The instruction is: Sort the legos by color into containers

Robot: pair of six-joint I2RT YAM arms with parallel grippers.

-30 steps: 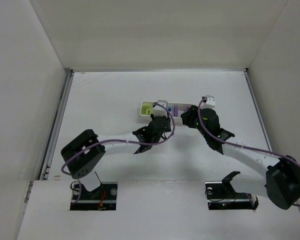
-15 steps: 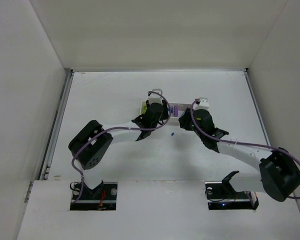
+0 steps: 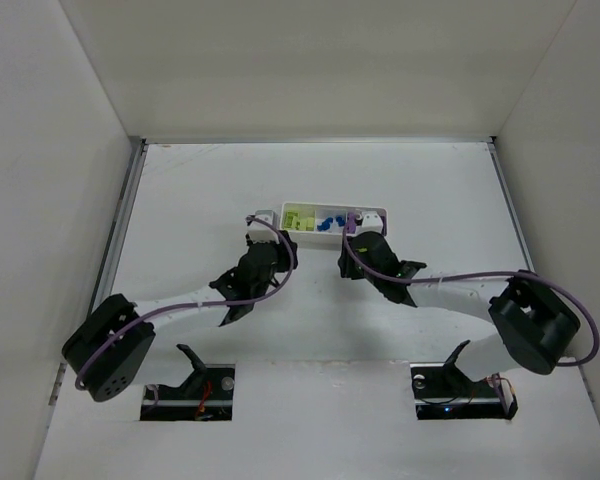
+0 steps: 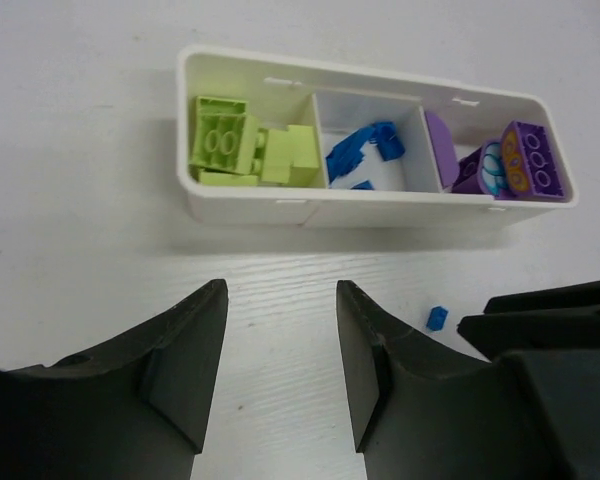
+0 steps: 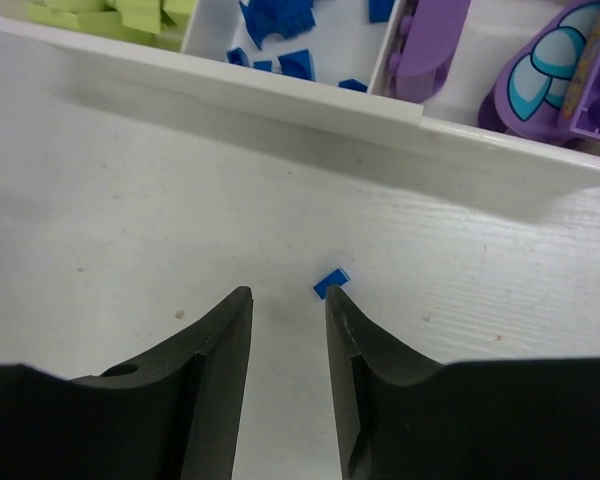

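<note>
The white desk [image 3: 180, 200] is carrying everything. The long white tray [image 4: 380, 210] is lying crosswise at 12 o'clock from both arms. The left gripper [image 4: 280, 300] is hovering low over the desk just short of the tray's lime end, its jaws standing spread with nothing between them. The right gripper [image 5: 288, 300] is pointing at the loose blue brick, its jaws parted by a narrower gap and also empty.

Inside the tray, lime-green legos [image 4: 230, 140] are filling the 9 o'clock compartment, blue legos [image 4: 360, 155] are sitting in the middle one, and purple legos [image 4: 525, 160] are lying in the 3 o'clock one, one of them perhaps printed in teal and white.

One loose blue brick [image 5: 331, 283] is resting on the desk, outside the tray, at 1 o'clock just beyond the right gripper's tips.
</note>
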